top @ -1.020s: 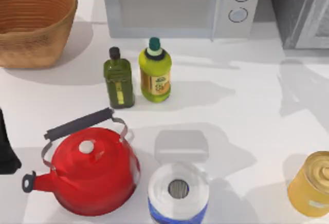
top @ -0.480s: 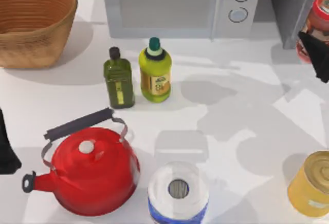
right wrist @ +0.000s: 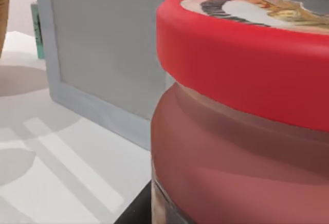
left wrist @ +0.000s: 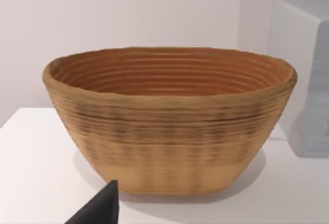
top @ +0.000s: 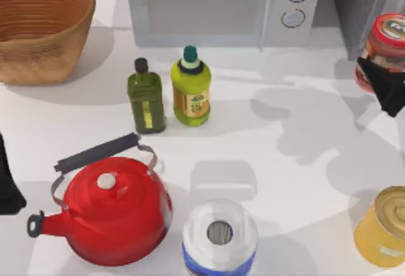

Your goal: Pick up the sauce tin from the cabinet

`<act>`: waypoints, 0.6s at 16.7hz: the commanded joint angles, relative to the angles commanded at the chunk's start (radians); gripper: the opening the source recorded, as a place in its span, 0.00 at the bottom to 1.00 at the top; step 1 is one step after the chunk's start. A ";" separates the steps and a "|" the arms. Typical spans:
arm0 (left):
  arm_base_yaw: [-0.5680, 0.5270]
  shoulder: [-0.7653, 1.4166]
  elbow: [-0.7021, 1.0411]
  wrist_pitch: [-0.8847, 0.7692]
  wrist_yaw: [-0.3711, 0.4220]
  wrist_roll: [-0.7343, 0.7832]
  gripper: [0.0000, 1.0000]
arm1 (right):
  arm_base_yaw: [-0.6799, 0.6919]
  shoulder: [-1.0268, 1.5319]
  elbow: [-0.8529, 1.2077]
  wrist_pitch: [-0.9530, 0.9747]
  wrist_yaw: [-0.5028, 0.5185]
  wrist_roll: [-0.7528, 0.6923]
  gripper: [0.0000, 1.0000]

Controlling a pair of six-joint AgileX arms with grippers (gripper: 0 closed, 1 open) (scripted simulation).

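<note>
- The small red cylindrical sauce tin [top: 387, 38] is seen at the table's right edge, just in front of the dark grey cabinet [top: 362, 4], clear of its interior.
- Its long axis is roughly vertical, the red top with pale centre mark facing up.
- The right gripper [top: 383, 86] is clamped on the tin's lower body.
- The left gripper [top: 7, 181] is parked at the left edge; its finger spacing cannot be told.
- The white microwave [top: 221, 7] stands left of the cabinet.
</note>
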 joint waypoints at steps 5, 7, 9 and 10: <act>0.000 0.000 0.000 0.000 0.000 0.000 1.00 | 0.015 0.011 0.012 -0.003 0.010 0.001 0.00; 0.000 0.000 0.000 0.000 0.000 0.000 1.00 | 0.041 0.048 0.056 -0.008 0.036 -0.001 0.00; 0.000 0.000 0.000 0.000 0.000 0.000 1.00 | 0.076 0.098 0.111 -0.017 0.072 -0.003 0.00; 0.000 0.000 0.000 0.000 0.000 0.000 1.00 | 0.092 0.121 0.138 -0.021 0.090 -0.003 0.00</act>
